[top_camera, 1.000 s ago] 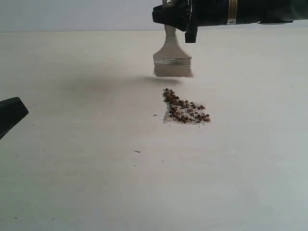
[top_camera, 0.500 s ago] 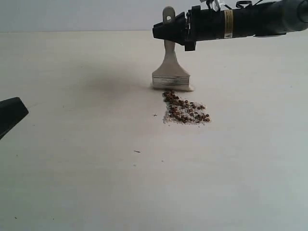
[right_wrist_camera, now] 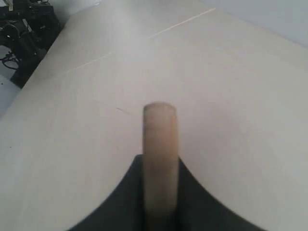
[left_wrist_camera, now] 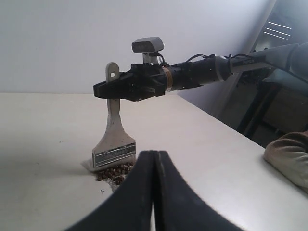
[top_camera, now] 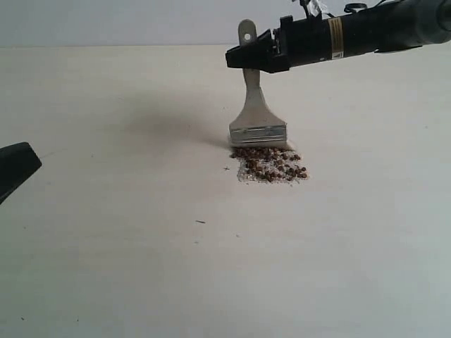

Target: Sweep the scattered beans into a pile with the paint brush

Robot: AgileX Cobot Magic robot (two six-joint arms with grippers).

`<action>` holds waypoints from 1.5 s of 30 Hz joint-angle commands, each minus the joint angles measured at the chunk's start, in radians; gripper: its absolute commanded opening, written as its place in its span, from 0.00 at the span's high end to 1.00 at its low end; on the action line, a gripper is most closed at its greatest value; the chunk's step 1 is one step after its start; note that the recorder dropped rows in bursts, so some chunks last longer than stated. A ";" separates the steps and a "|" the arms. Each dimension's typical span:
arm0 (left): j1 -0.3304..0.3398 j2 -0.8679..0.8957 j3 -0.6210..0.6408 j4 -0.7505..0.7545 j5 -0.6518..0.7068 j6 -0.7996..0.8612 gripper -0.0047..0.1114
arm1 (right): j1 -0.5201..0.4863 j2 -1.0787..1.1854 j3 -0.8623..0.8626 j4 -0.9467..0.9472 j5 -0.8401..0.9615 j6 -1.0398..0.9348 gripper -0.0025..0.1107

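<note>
Beside beans (top_camera: 271,165), right jaws clamp the paint brush (top_camera: 257,132); left wrist view reveals left jaws clenched.

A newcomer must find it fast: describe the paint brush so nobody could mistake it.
On the pale table, find the black right gripper reaching in from the right of the exterior view; it holds the brush upright by its handle. It is the only cream-handled thing with a silver ferrule, and its bristles point down at the edge of the brown beans.

Pale table (top_camera: 106,267); tiny dark speck (top_camera: 201,222) on it; black equipment (right_wrist_camera: 24,24) beyond table edge.
</note>
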 commanded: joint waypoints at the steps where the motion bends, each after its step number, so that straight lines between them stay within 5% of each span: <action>1: 0.001 -0.006 0.005 -0.008 -0.008 -0.008 0.96 | -0.006 0.001 0.005 -0.009 0.025 -0.145 0.98; 11: 0.001 -0.006 0.005 -0.008 -0.008 -0.008 0.96 | -0.025 -0.018 -0.026 0.107 0.025 -0.230 0.98; 20: 0.001 -0.006 0.005 -0.008 -0.008 -0.008 0.96 | -0.050 -0.120 -0.033 0.132 0.025 -0.012 0.98; 31: 0.001 -0.006 0.005 -0.008 -0.008 -0.008 0.96 | -0.028 -0.286 0.362 0.738 0.025 -0.164 0.98; 39: 0.001 -0.006 0.005 -0.008 -0.008 -0.008 0.96 | 0.192 -0.422 0.761 1.288 0.091 -0.539 0.98; 42: 0.001 -0.006 0.005 -0.008 -0.008 -0.008 0.96 | 0.420 -0.444 0.866 1.760 0.156 -0.832 0.98; 45: 0.001 -0.006 0.005 -0.008 -0.008 -0.008 0.96 | 0.530 -0.446 0.866 1.993 0.202 -1.061 0.98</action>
